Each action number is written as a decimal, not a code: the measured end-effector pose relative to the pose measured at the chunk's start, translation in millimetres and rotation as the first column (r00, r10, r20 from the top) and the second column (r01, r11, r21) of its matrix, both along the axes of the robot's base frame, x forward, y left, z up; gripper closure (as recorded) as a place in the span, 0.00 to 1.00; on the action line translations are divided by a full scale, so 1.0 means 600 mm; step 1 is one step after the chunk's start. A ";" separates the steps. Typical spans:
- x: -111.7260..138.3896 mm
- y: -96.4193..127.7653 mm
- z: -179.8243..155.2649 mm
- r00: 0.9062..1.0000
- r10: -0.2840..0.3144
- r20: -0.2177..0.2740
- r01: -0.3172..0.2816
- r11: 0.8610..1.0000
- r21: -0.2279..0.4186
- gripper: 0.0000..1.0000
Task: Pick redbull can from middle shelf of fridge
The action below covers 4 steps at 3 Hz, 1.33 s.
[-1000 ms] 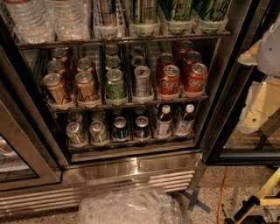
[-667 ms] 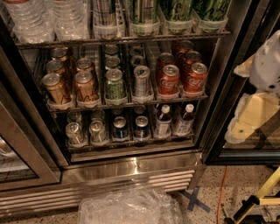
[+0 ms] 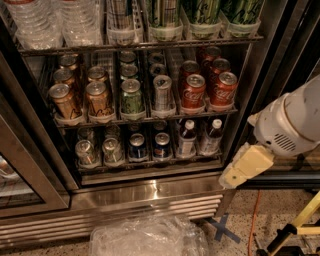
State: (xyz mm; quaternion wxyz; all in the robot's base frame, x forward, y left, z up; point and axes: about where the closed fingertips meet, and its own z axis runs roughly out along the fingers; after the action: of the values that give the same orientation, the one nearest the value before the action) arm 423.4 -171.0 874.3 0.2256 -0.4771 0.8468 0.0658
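Fridge: stainless-steel drinks cooler, glass door open, ribbed steel base along the bottom.
Middle shelf: wire rack with white lane trays; cans stand in rows running from front edge to back.
Redbull can: slim silver-grey can, upright, at the front edge of the middle shelf, roughly mid-width; more cans stand behind it in its lane.
Left neighbour: green can, upright, in the next lane, just beside the redbull can.
Right neighbours: two red Coca-Cola cans at the front edge, filling the lanes toward the shelf's right end.
Left end of shelf: gold cans, two lanes, upright.
Upper rack: clear bottles at left, tall green cans at right.
Lower rack: silver cans, blue cans, then small bottles toward the right end.
Gripper: cream-coloured, on a white arm entering from the right; outside the fridge, beyond the right end of the racks and below the level of the middle shelf, well apart from the redbull can.
Grip state: cannot be told from this view; nothing is seen held.
Floor items: crumpled clear plastic before the base; blue tape cross; orange cable.
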 end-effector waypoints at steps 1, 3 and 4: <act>-0.014 0.026 -0.042 0.992 -0.123 0.019 0.121 0.989 0.080 0.00; 0.011 0.054 -0.055 0.952 -0.271 0.141 0.255 0.959 0.121 0.00; 0.016 0.057 -0.048 0.952 -0.266 0.151 0.250 0.961 0.120 0.00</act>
State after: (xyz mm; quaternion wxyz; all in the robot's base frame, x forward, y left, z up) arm 432.7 -136.7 845.7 0.3252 -0.3544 0.8759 0.0378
